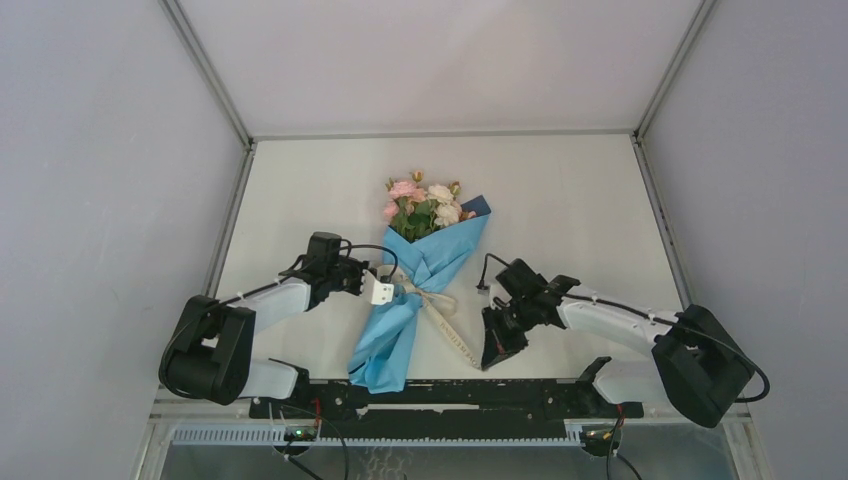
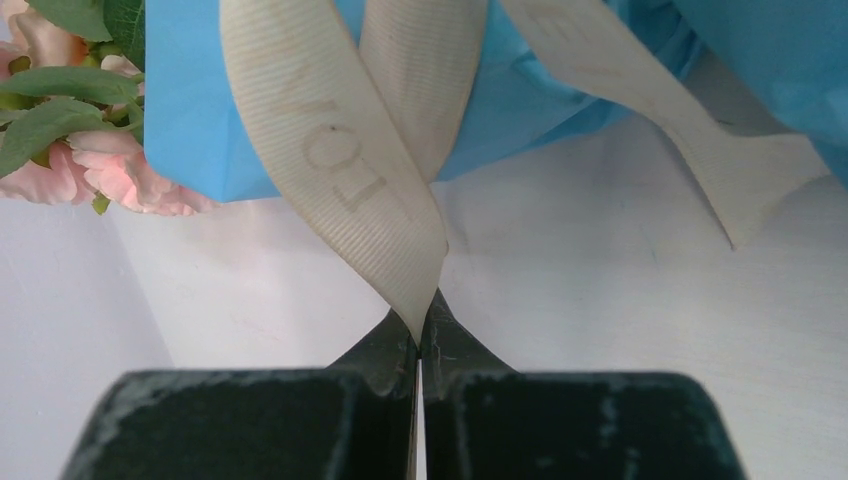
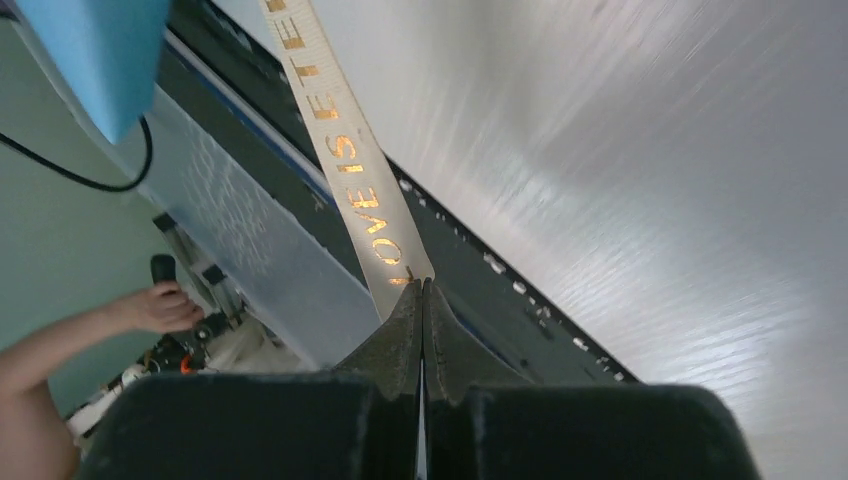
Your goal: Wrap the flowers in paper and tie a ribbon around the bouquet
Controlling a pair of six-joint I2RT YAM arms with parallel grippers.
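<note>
Your left gripper [image 2: 420,322] is pinched shut on a fold of the cream ribbon [image 2: 340,170] right beside the waist of the bouquet [image 1: 430,262], and your right gripper [image 3: 421,290] is clamped just as tight on the ribbon's printed tail, near the black rail [image 1: 450,392]. The wrapping looks done: the flowers [image 1: 420,205] sit in a blue paper [image 1: 395,345] cone lying diagonally mid-table, ribbon round its middle, so cinching the knot is probably what's left. Both arms reach low and inward, the left to the cone's waist, the right wrist tipped downward.
</note>
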